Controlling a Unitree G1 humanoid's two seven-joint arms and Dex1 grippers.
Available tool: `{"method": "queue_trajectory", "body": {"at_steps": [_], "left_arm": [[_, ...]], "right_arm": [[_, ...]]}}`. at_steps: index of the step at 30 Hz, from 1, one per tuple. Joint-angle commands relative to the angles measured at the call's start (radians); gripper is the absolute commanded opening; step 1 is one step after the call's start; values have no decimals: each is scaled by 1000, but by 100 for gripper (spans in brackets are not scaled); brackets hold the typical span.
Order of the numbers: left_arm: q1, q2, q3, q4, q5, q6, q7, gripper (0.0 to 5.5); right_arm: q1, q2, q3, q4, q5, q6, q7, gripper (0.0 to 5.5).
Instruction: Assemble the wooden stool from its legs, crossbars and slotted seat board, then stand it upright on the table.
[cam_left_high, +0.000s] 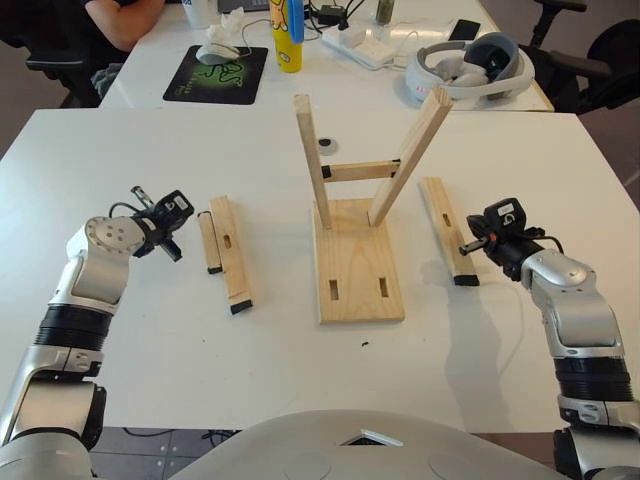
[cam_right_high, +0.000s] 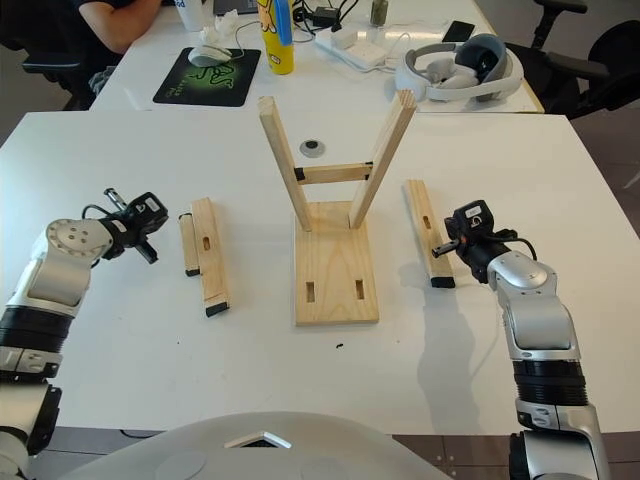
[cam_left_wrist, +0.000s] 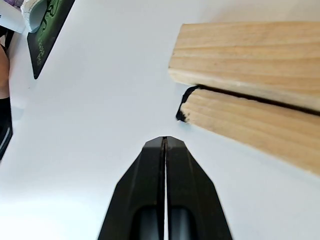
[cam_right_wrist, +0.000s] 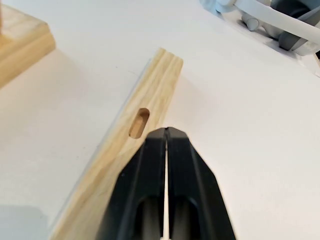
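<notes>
While two legs (cam_left_high: 312, 160) stood in the seat board (cam_left_high: 360, 265) at the middle of the table (cam_left_high: 120, 330), joined by a crossbar (cam_left_high: 360, 171), probably so the frame braced itself, both grippers were closed tight on nothing. The left gripper (cam_left_wrist: 165, 140) pointed at a loose leg (cam_left_high: 232, 252) and short bar (cam_left_high: 209, 242) toward the left edge. The right gripper (cam_right_wrist: 166, 131) sat close over another leg (cam_left_high: 447, 230) toward the right edge.

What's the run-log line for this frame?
seat board: flat, two legs and one crossbar fitted | loose: right leg, left leg, short crossbar | left pincer: shut, empty | right pincer: shut, empty, at right leg
</notes>
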Motion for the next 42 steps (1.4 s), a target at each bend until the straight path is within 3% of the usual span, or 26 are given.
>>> {"method": "queue_trajectory", "body": {"at_steps": [1,18,27,32,42], "left_arm": [[-54,-48,-15,9,-22,-1,-9,2],[-44,-54,-74,14,5,12,-37,2],[-90,-118,-128,65,12,-4,-41,2],[-127,-160,-145,102,19,-16,-31,2],[-128,-138,-122,94,20,-18,-22,2]], "right_arm": [[-27,16,9,25,-23,-41,-13,0],[-89,11,83,165,-117,-63,5,0],[-135,10,133,205,-144,-67,45,0],[-120,15,179,183,-146,-44,84,0],[-46,-9,184,65,-164,30,92,0]]}}
